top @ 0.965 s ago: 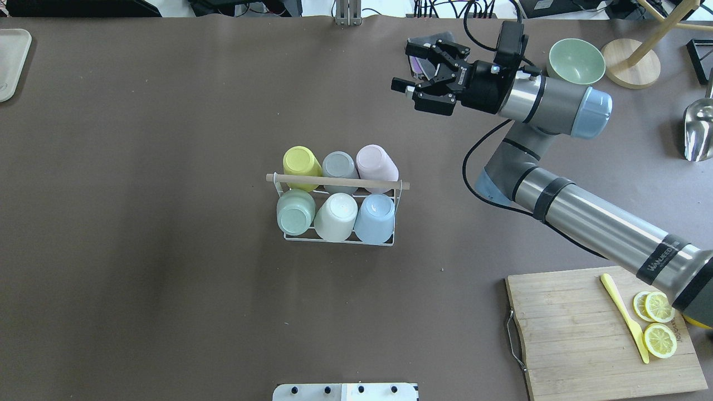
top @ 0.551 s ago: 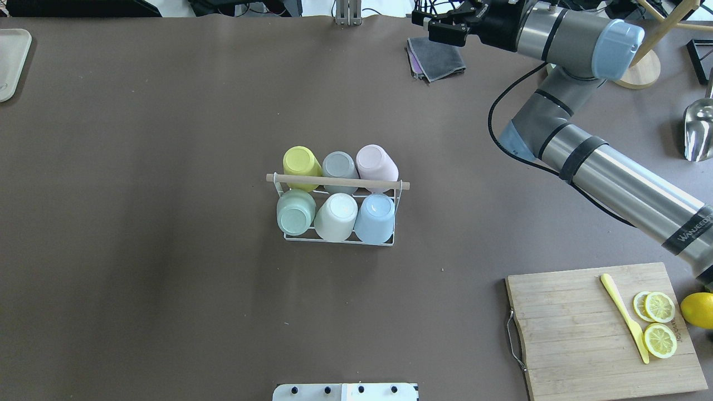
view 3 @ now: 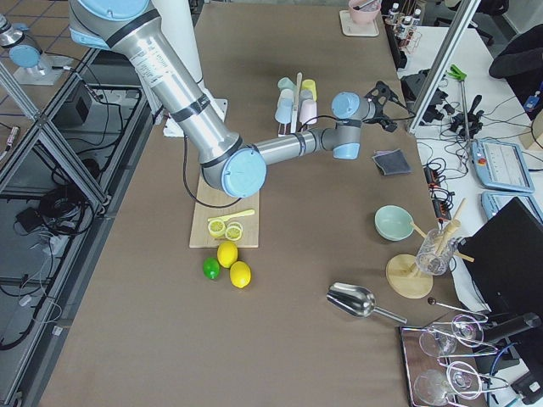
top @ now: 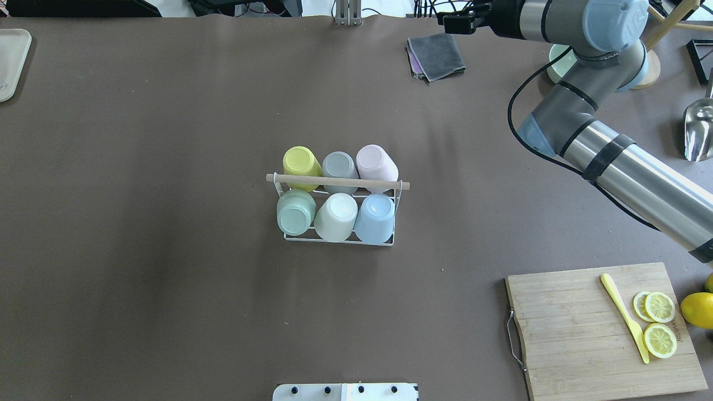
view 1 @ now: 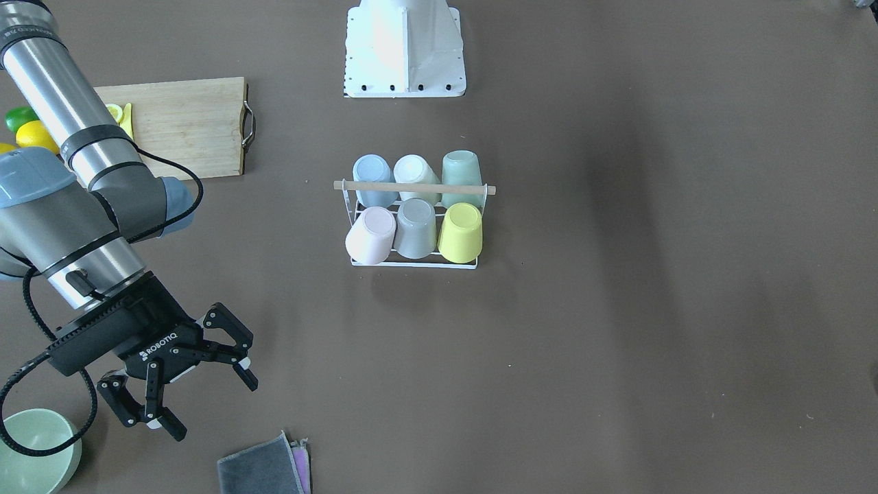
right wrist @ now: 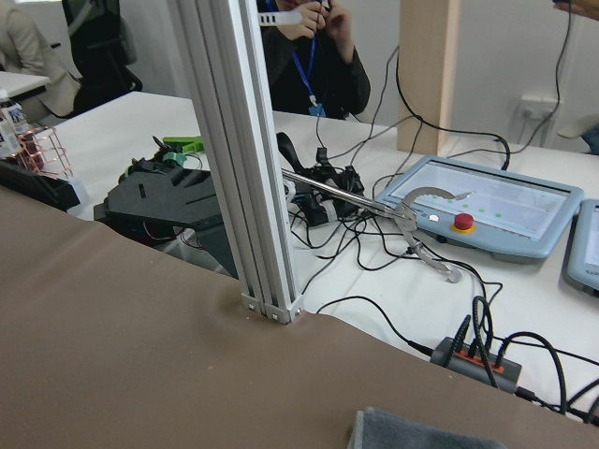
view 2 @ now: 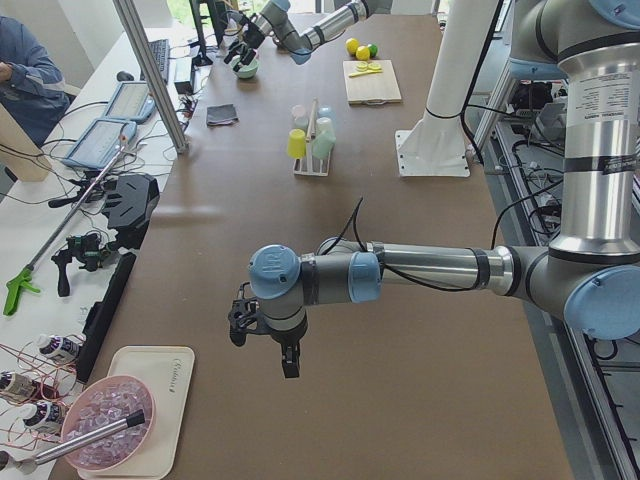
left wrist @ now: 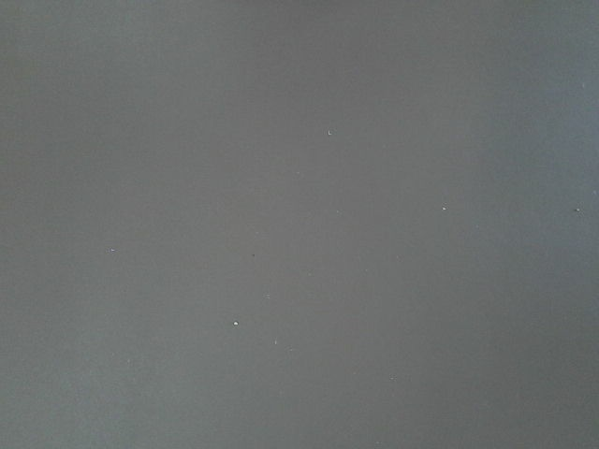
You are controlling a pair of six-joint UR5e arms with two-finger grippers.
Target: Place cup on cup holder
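**Fig. Hazards at the end of cup placement.** My right gripper (view 1: 209, 401) hangs with its two black fingers spread wide and nothing between them. The small white wire cup holder with a light wooden rod across its top (top: 356, 183) stands well apart from it, toward the robot's base and the robot's left. Every prong carries an inverted plastic cup. The yellow cup (top: 301, 162), grey cup (top: 340, 165) and pink cup (top: 376, 161) sit in the row nearer the gripper. The green cup (top: 295, 213), white cup (top: 336, 217) and blue cup (top: 374, 218) sit beyond the rod. I see no loose cup, so I judge the placing done.

- **(a) Cloth and bowl.** A folded grey cloth (view 1: 264, 470) lies near the fingertips and a pale green bowl (view 1: 34, 453) lies on the gripper's other side. In the front-facing view the arm's black cable loop crosses the bowl. A low swing could drag the cloth or catch the bowl.
- **(b) Holder.** A return path low over the holder could hook the rod. I judge the rack light enough to slide or tip, shedding cups that merely lean on their prongs.
- **(c) Left arm.** The left gripper (view 2: 262, 338) shows only from the table end, so I cannot tell whether it is apart or together. Its wrist camera shows nothing but the brown table (top: 167, 278), so a careless descent would strike the surface
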